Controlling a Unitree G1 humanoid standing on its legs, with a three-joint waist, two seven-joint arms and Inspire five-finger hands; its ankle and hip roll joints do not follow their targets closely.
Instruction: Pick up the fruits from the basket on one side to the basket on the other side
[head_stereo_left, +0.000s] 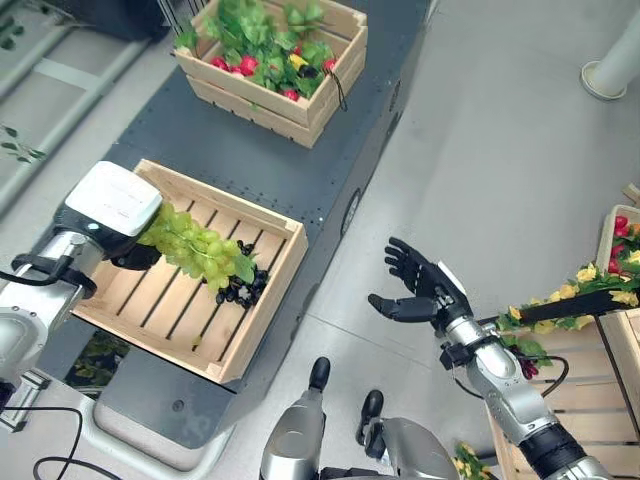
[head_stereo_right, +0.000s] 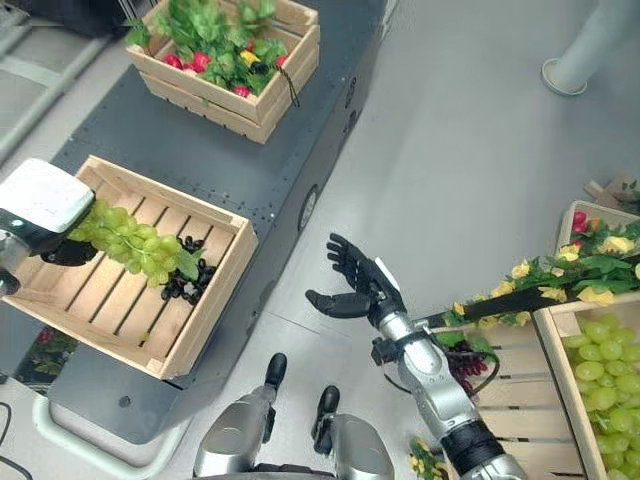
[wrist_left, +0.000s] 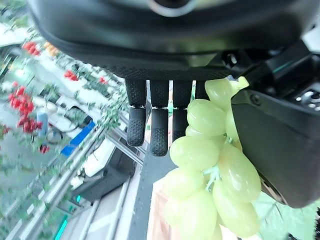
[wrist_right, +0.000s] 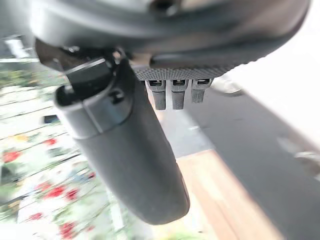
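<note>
status: one green grape bunch lifted at the source crate, transfer not completed

the left hand (head_stereo_left: 128, 252) grips a bunch of green grapes (head_stereo_left: 197, 245) by its upper end. in the left wrist view the thumb presses the grapes (wrist_left: 210, 165) against the palm, while the fingers (wrist_left: 152, 130) extend nearly straight beside the fruit. the bunch hangs over the slatted wooden crate (head_stereo_left: 275, 290) at 9 o'clock from the robot, its lower tip just above or touching a cluster of dark grapes (head_stereo_left: 240, 285) lying on the crate floor; the pictures do not settle which.

the right hand (head_stereo_left: 420, 290) hovers over the grey floor (head_stereo_left: 500, 170) at 3 o'clock from that crate, palm up, fingers spread and relaxed, holding nothing. it appears positioned to receive the bunch.

the destination crate (head_stereo_right: 560, 360) stands at 4 o'clock from the robot. it already contains green grapes (head_stereo_right: 600, 375), and a flower garland (head_stereo_right: 560, 285) runs along its rim.

judged progress:
- done: some fruit is already in the destination crate; one bunch is in hand.
- left: carry or hand over the held bunch, then move the dark grapes.

a second crate of leaves and red fruit (head_stereo_left: 270, 45) sits at 12 o'clock, untouched; whether it belongs to the task cannot be told.
</note>
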